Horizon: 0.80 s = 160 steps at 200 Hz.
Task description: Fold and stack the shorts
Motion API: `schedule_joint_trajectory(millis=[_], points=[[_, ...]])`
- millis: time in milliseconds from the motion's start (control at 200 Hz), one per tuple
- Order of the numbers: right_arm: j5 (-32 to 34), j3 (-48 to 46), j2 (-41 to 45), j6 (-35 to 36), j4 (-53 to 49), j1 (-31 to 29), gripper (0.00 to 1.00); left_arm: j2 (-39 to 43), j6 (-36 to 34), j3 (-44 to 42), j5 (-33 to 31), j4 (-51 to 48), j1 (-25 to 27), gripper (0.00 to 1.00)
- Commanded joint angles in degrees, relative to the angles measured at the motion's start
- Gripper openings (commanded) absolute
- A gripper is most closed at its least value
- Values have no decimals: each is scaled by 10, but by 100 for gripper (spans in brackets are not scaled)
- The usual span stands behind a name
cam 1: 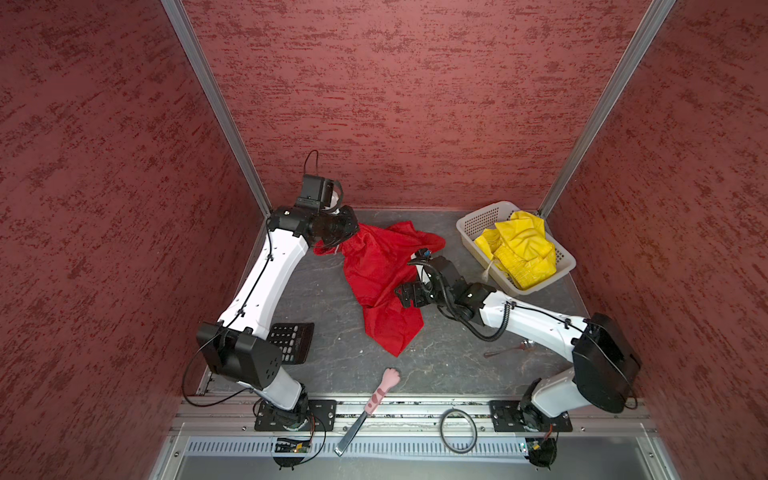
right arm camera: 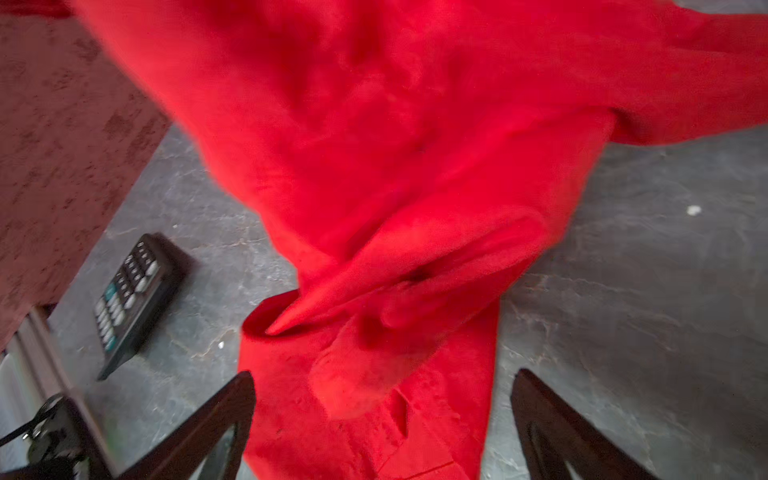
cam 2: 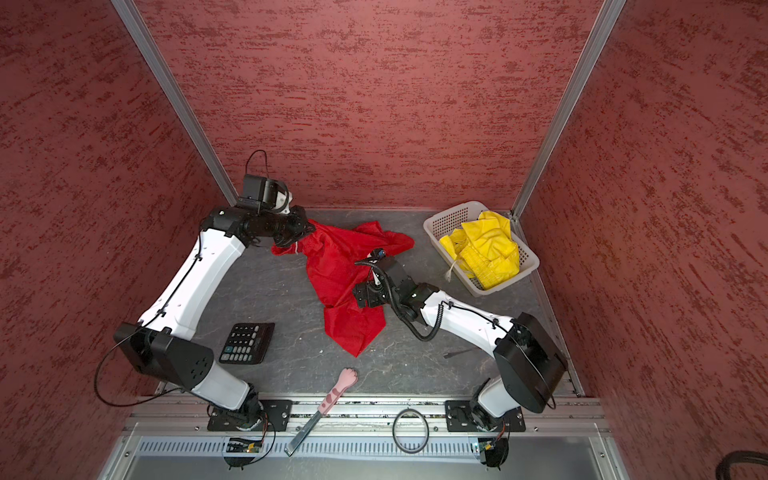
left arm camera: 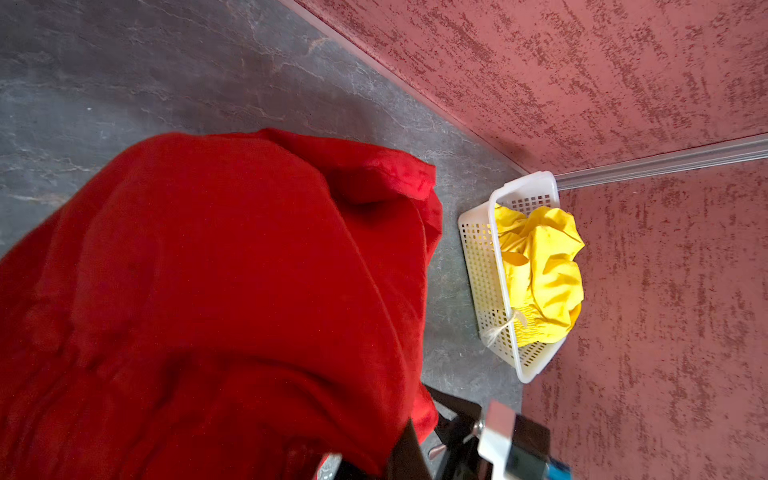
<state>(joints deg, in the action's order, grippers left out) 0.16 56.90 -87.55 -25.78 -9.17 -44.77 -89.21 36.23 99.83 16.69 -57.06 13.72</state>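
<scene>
- At the back-left of the desk (cam 1: 324,328), the left pincer (cam 1: 338,241) is clamping shut on a bunched edge of the red shorts (cam 1: 382,282), holding that end up off the surface.
- The rest of the red shorts is draping down toward the front. The low tip appears to be resting on the desk, and the cloth is crumpled and twisted, nowhere flat.
- The right pincer (right arm camera: 386,415) is standing wide, jaws straddling the hanging red cloth in the right wrist view. It is gripping nothing; whether a pad is brushing the cloth cannot be told.
- The yellow shorts (cam 1: 519,249) are sitting crumpled in the white basket (cam 1: 467,226) at the back-right corner, a drawstring hanging over the rim.
- Step in hand, as a judgement: the robot is going for a second grip on the red shorts so both arms can spread them flat before folding.
- Doing it well:
  - The right pincer should be closing on one clean edge, a waistband or hem corner. A thick mid-bunch is likely to keep the layers twisted.
  - Both arms should then be pulling apart gently and laying the cloth down mid-desk.
- The calculator (cam 2: 247,343) is lying front-left and the pink-handled knife (cam 1: 374,403) at the front edge. The cloth should be landing clear of both.
- The task is looking early: nothing is folded or stacked.
</scene>
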Motion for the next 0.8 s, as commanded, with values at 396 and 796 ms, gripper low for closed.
schedule_joint_trajectory(millis=[396,796], points=[[-90,-28,-119,-126,144,7,32,53,31,-75,66,16,-44,0],[71,106,120,15,-65,204,0,110,13,-83,97,-1,-135,0]])
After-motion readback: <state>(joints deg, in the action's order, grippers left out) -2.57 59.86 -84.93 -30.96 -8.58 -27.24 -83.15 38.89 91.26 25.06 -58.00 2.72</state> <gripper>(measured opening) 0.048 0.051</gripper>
